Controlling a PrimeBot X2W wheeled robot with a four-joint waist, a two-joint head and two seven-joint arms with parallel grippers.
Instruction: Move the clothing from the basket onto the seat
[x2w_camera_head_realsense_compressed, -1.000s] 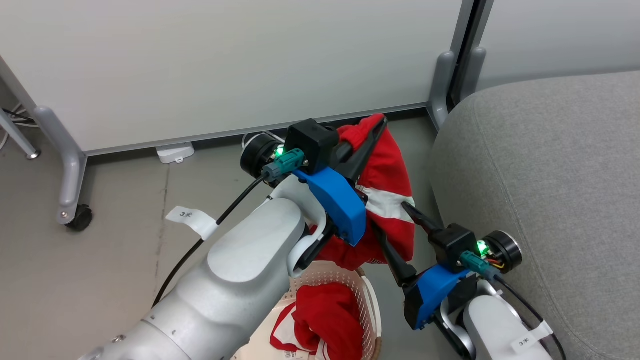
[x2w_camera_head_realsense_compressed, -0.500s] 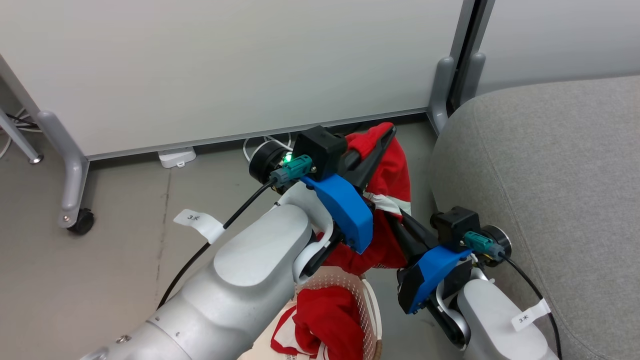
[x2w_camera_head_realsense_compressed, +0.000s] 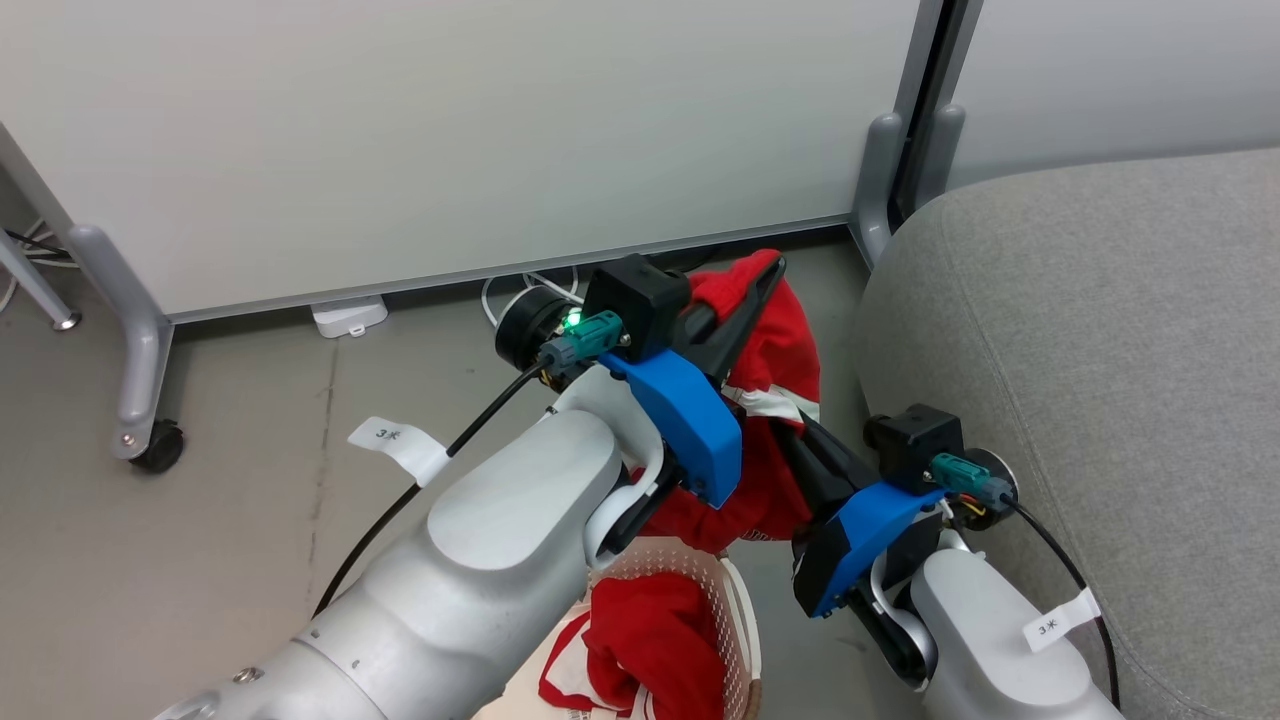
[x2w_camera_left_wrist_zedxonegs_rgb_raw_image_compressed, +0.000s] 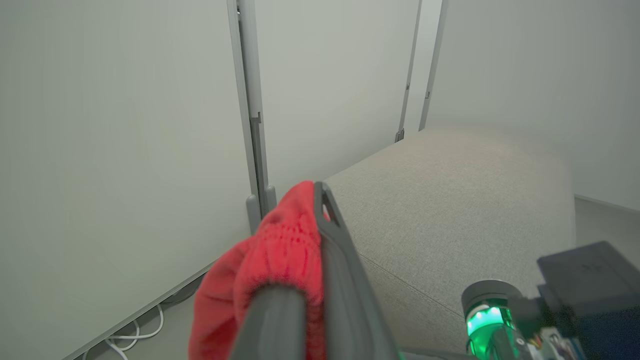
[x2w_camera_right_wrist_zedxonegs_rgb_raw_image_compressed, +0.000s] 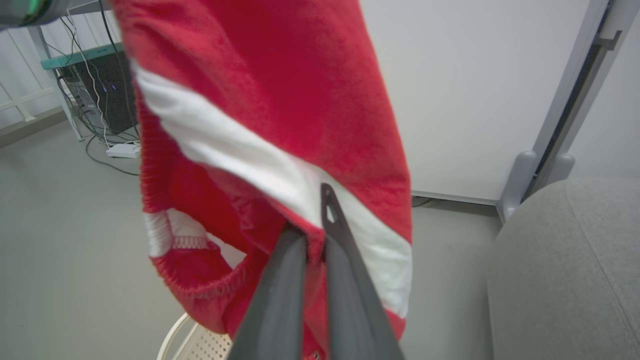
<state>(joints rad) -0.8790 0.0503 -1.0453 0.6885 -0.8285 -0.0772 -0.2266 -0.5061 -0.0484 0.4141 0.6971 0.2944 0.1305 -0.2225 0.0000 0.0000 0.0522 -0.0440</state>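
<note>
A red garment (x2w_camera_head_realsense_compressed: 775, 370) with a white band hangs above the basket (x2w_camera_head_realsense_compressed: 735, 610), held at two places. My left gripper (x2w_camera_head_realsense_compressed: 755, 275) is shut on its upper edge; the left wrist view has red fabric (x2w_camera_left_wrist_zedxonegs_rgb_raw_image_compressed: 280, 255) pinched between the fingers. My right gripper (x2w_camera_head_realsense_compressed: 795, 435) is shut on the garment's lower part near the white band (x2w_camera_right_wrist_zedxonegs_rgb_raw_image_compressed: 280, 175). A second red garment (x2w_camera_head_realsense_compressed: 650, 640) lies in the basket. The grey seat (x2w_camera_head_realsense_compressed: 1090, 350) stands to the right, close to both grippers.
A white partition panel (x2w_camera_head_realsense_compressed: 450, 130) on wheeled grey feet (x2w_camera_head_realsense_compressed: 145, 440) stands behind. A white power strip (x2w_camera_head_realsense_compressed: 348, 315) and cables lie on the floor at its base. Bare grey floor spreads to the left.
My right gripper shut on the hanging garment's lower part. The left gripper kept its hold and barely moved.
</note>
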